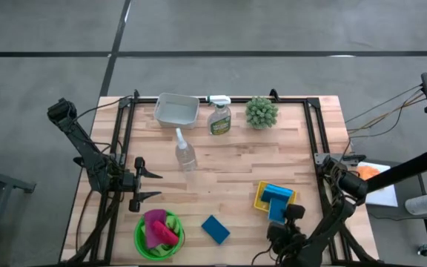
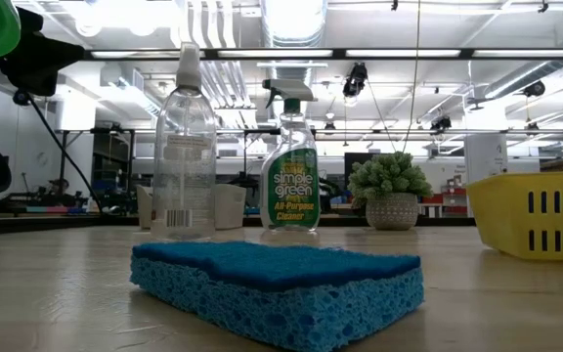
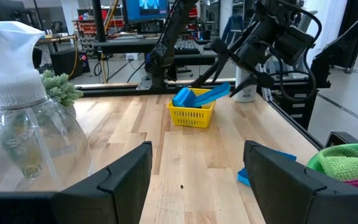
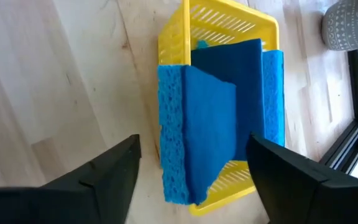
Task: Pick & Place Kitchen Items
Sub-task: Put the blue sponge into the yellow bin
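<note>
The right pincer [image 1: 279,219] hangs just over the yellow basket [image 1: 261,199] at the table's [image 1: 236,163] near right part, its two fingers [image 4: 104,171] spread wide and released, gripping nothing; between them in the right wrist view lie blue sponges [image 4: 219,118], stacked and leaning in the basket, one hanging over its rim; the same sponges [image 1: 276,199] show from above as a blue block overrunning the basket's near edge. The left pincer [image 1: 151,185] waits at the table's left side, fingers apart and empty, pointing toward the middle. Another blue sponge [image 1: 215,229] lies flat and alone on the table near the front edge, well apart from the basket; it fills the foreground of the low view [image 2: 277,288]. A green bowl [image 1: 141,241] at the near left holds pink and green cloths [image 1: 159,228]. A clear spray bottle [image 1: 185,152] stands near the middle; a green-labelled spray bottle [image 1: 219,117] stands at the far edge, between a pale rectangular tub [image 1: 176,110] and a spiky green potted plant [image 1: 261,112].
</note>
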Tool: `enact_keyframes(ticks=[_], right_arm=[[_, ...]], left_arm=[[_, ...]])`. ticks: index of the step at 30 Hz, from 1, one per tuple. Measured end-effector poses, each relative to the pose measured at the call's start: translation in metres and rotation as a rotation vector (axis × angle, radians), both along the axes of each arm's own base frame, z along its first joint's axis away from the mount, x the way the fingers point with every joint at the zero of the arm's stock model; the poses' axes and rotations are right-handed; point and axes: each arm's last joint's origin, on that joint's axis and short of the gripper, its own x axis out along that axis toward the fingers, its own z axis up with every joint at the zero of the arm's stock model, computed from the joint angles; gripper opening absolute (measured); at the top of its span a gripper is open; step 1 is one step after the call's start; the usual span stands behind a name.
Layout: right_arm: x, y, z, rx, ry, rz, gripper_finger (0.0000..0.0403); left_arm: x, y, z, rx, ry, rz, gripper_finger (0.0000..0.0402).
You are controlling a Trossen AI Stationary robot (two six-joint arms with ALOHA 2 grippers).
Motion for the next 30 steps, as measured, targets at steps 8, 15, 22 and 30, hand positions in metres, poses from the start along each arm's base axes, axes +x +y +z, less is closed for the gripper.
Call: enact_keyframes(ticks=[8, 15, 22, 30], right_arm=[[0.006, -0.002, -0.002, 0.013, 0.005, 0.014, 0.014], [0.006, -0.003, -0.002, 0.008, 0.018, 0.032, 0.0029], [0.006, -0.002, -0.001, -0.006, -0.009, 0.051, 0.002], [0.006, -0.004, 0.009, -0.033, -0.123, 0.073, 0.0019]], left_arm=[[0.0, 0.0, 0.0, 0.0, 0.0, 0.0, 0.0254], [0.0, 0.0, 0.0, 0.0, 0.0, 0.0, 0.0254], [0.0, 0.0, 0.0, 0.0, 0.0, 0.0, 0.0254], [0.0, 0.0, 0.0, 0.0, 0.0, 0.0, 0.0254]])
